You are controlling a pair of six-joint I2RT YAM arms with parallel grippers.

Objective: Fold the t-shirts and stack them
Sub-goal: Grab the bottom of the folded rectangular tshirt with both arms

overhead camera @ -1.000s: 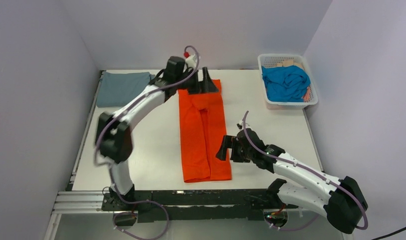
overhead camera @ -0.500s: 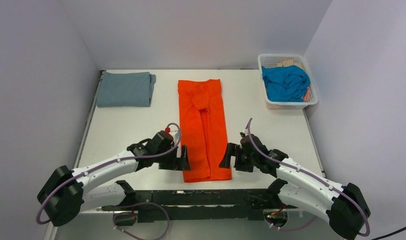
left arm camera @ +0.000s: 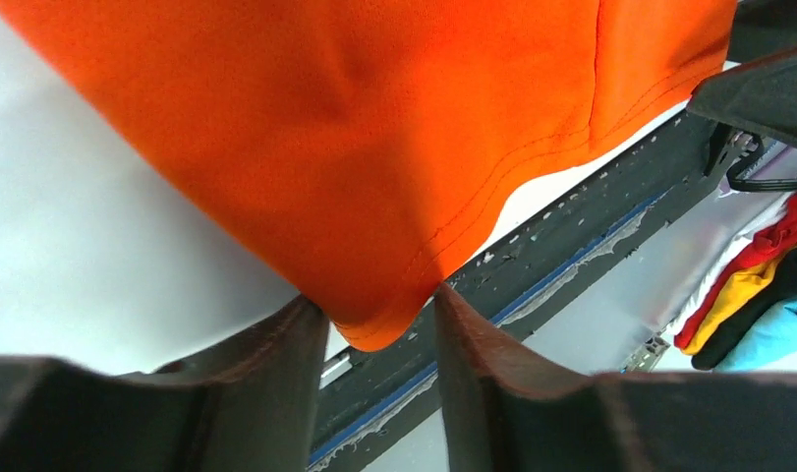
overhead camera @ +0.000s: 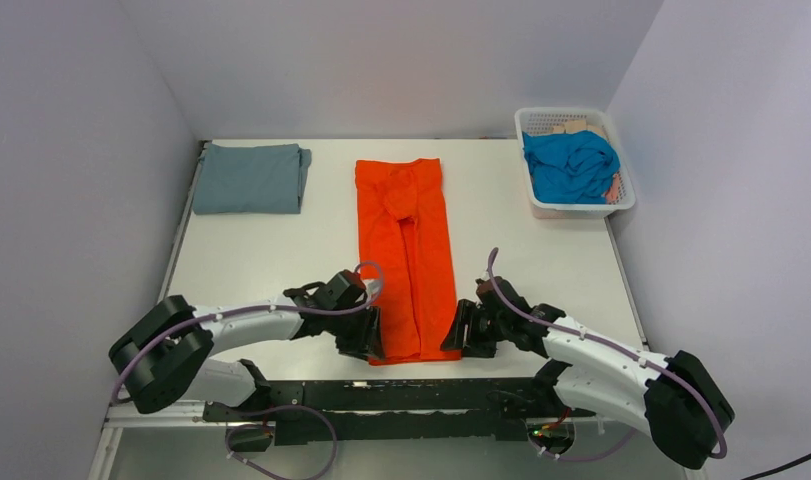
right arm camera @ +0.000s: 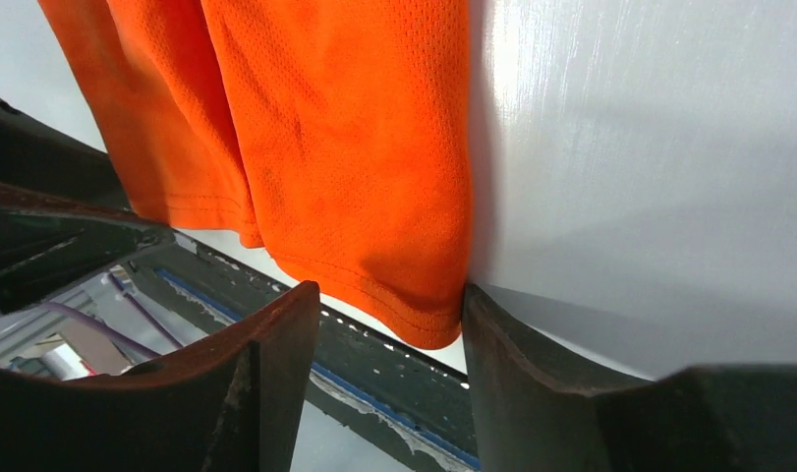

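Orange t-shirt (overhead camera: 406, 250) on worktop (overhead camera: 541, 250); your left end effector (overhead camera: 366, 340), right end effector (overhead camera: 459, 335) half-open astride hem corners, for folding.

Left pincer (left arm camera: 376, 317), right pincer (right arm camera: 390, 307) newly astride t-shirt (overhead camera: 406, 240)

Overhead, two close-ups; seemingly shared t-shirt (overhead camera: 406, 250)

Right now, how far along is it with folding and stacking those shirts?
Done: the grey-blue shirt lies folded at the far left corner of the table. In hand: the orange shirt is folded into a long strip, and the left arm's fingers and right arm's fingers straddle its near corners, not yet clamped. Left: fold it shorter, stack it, then handle the turquoise shirt, crumpled in the white basket.
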